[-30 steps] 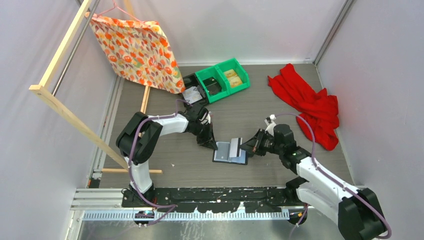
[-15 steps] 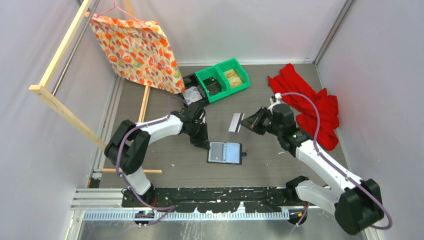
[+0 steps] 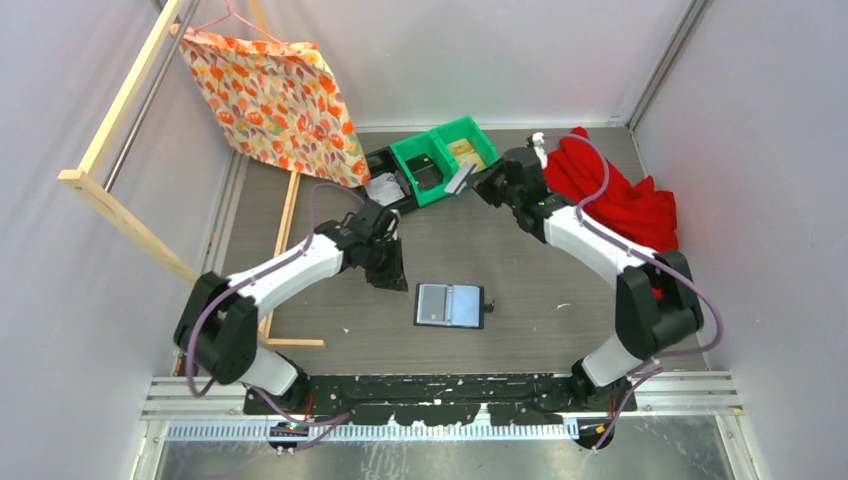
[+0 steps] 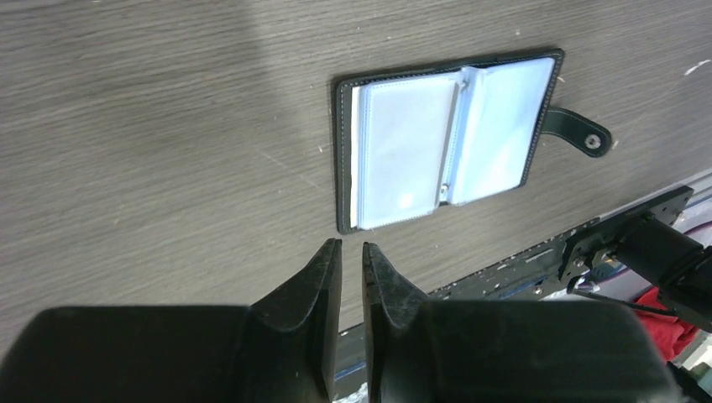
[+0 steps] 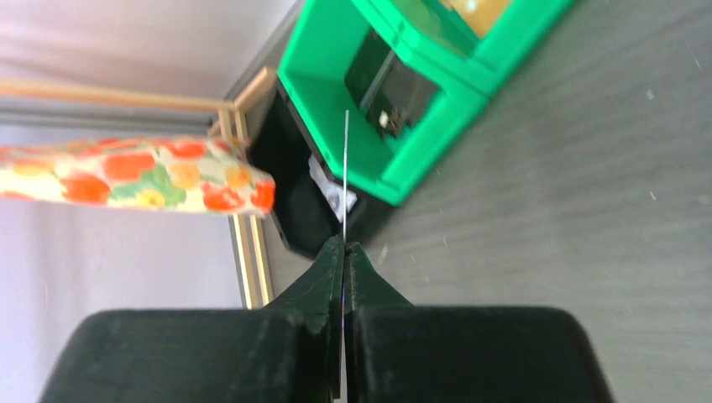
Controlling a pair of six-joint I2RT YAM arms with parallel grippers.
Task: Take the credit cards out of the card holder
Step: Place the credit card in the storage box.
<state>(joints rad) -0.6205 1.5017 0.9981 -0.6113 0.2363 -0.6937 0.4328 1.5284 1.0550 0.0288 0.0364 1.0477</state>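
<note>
While the right fingers [image 5: 344,248] are clenching one thin pale plastic credit card [image 5: 345,168] edge-on near the green plastic bins [image 3: 445,160], the open black bifold card holder [image 4: 449,138] is lying flat on the bench [image 3: 560,260], long axis crosswise, nearer the slightly parted, empty left fingers [image 4: 352,252].

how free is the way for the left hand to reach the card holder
Probably yes: the left hand is beside the card holder, which lies open with bare table between them; the right hand is away at the green bin with a credit card.
</note>
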